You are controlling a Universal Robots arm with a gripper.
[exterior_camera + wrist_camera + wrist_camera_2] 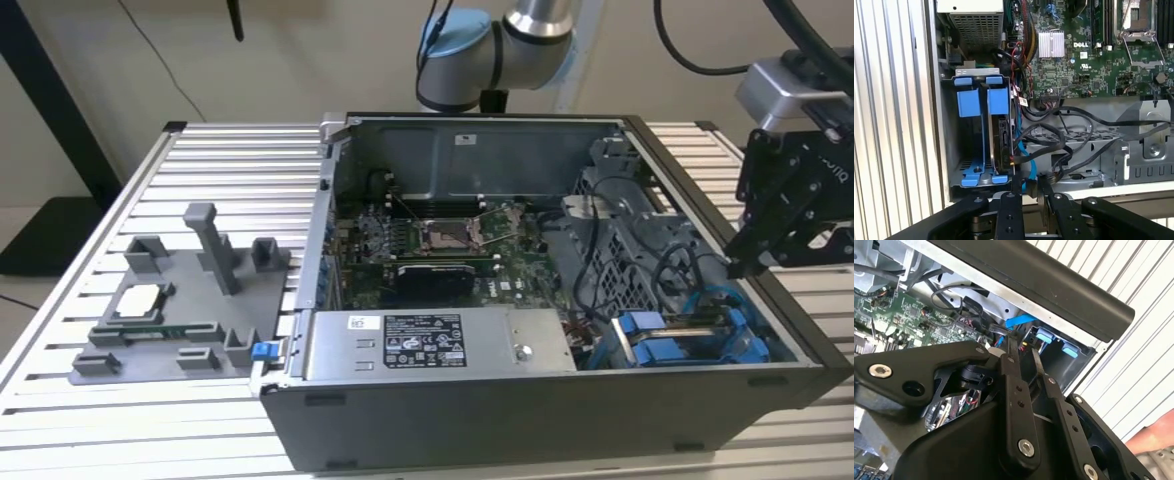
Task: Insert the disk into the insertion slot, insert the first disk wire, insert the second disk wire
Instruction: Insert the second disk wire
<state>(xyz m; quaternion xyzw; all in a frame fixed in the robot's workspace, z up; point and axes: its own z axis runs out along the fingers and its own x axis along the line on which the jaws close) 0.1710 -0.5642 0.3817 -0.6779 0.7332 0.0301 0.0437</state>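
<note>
The disk [1003, 140] already sat in the slot [973, 102], standing on edge between the blue rails in the half of the slot nearer the circuit board [1079, 65]. The other half of the slot was bare. By my reading, the disk step was done and a wire step was in hand. I could not tell whether it was the first or the second wire, because the socket end of the disk was too crowded to read.

In the first wrist view the hand [1029, 184] hung just past the open end of the slot, over the rim of the computer case [534, 420]. Its fingers [1016, 192] were open, with a gap between them. The blue wire [1026, 160] ran from beside the disk to end between them, but the hand was not clenched on that wire's plug.

Loops of black wire [1054, 137] lay beside the slot, close to the blue one.

Seating the plug would call for squaring it to the end of the disk, keeping clear of the black loops, and pushing straight along the slot.
</note>
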